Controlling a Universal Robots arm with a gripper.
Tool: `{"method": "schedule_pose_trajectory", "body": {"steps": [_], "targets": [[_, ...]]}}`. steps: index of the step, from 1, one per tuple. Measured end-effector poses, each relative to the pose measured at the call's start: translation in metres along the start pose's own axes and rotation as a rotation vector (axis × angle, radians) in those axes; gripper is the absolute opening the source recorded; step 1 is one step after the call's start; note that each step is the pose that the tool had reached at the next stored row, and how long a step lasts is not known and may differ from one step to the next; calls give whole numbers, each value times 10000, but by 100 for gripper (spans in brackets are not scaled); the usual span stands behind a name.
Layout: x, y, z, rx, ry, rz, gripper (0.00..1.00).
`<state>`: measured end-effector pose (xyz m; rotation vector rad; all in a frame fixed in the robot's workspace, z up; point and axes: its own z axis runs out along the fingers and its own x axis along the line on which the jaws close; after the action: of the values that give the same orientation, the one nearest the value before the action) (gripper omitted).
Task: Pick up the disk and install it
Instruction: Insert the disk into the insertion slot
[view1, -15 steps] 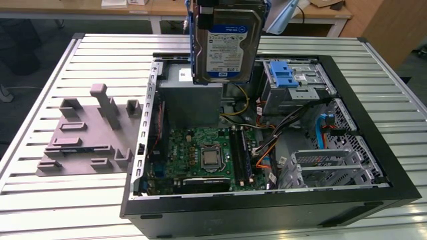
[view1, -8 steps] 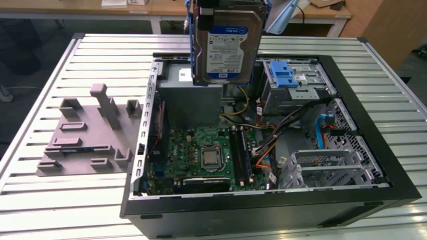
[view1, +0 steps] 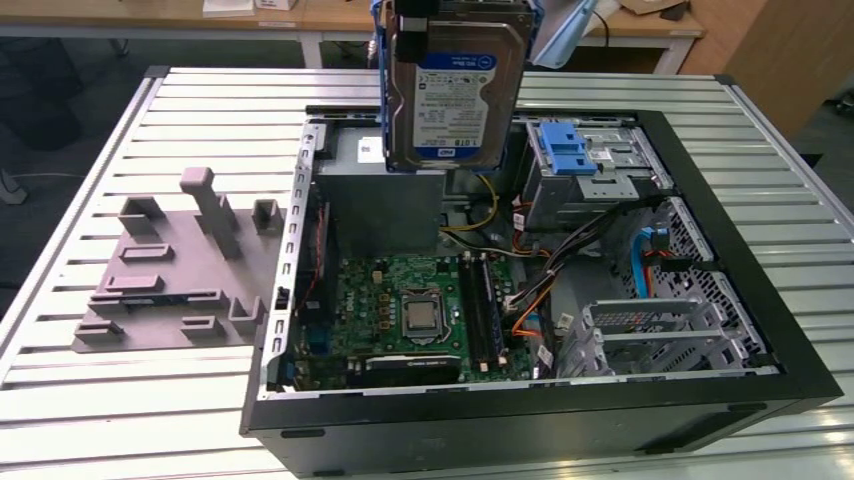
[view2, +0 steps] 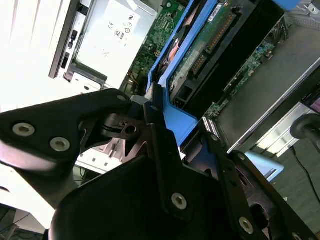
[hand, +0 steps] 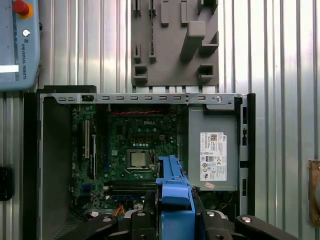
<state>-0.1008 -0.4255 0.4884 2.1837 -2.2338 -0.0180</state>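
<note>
The disk (view1: 454, 90) is hanging upright at the top centre of the exterior view, label facing the camera, above the open computer case (view1: 534, 420). The end effector (view2: 179, 119) is clamping the disk's blue carrier frame by its edges. The drive bay (view1: 587, 160) with the blue latch is sitting just right of the disk in that view. Carrying it well probably means keeping the grip firm, holding the disk square to the bay, and steering clear of the loose cables (view1: 527, 295).
</note>
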Motion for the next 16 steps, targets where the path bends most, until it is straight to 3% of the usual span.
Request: {"method": "schedule_pose_trajectory", "body": {"steps": [16], "targets": [[44, -1, 0, 0, 0, 0, 36]]}}
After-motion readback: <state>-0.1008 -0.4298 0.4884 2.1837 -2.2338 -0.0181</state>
